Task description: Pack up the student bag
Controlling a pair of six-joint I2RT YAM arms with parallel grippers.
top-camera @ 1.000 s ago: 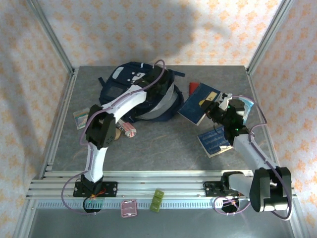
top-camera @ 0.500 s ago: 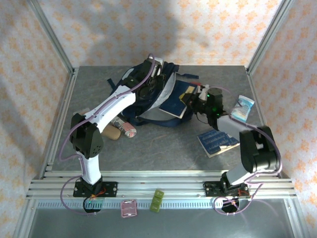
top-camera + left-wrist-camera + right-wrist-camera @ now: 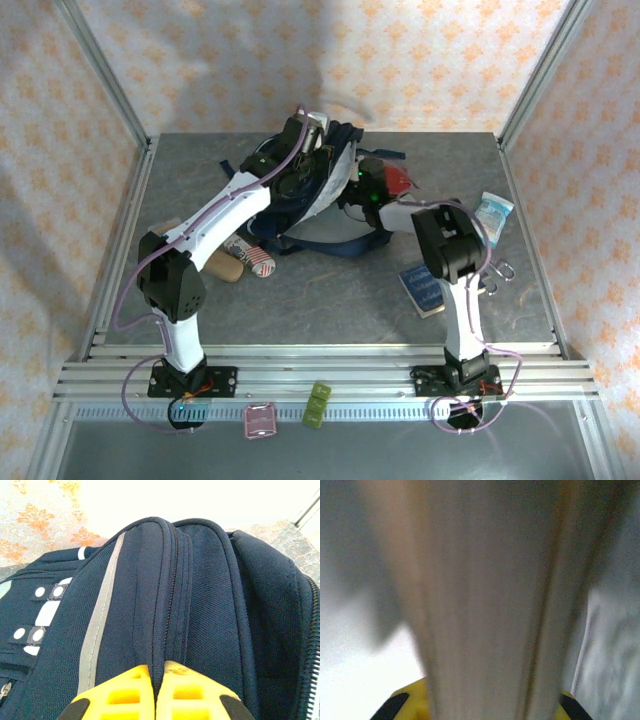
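One bag (image 3: 300,192), navy, stands at the far middle of the table (image 3: 330,300). It is propped up with its mouth toward the right edge, and pale lining shows in the opening.

- Left gripper (image 3: 156,674): fingers pressed together on a fold of the bag's top seam, holding the mouth up.
- Right gripper (image 3: 485,702): at the mouth, clamped on a pale, blurred slab, judged to be the page edge of a book (image 3: 485,595) going in.
- Red item (image 3: 400,180): just beside the right wrist, toward the far right corner.
- Second book (image 3: 420,288) and pouch (image 3: 493,213): near the right edge, well apart from the bag.

Risks, as judged:
- The fold is thin and could slip from the left pinch. The mouth would then sag onto the book.
- A book corner could catch on the lining or zip. Further pushing would then shove the whole bag toward the left edge.
- If the book is let go too early, it could be left half out.
- The right wrist could sweep the red item along.

Changes:
- A second ago the bag lay flatter and the left gripper sat lower on it. The seam is now lifted toward the far edge.
- A second ago the right gripper held the book near the right edge, above the second book. Half a second ago the book was at the mouth. Its blue cover is now gone from the top view.
- The right arm has stretched across to the far middle.
- The pouch has not moved.
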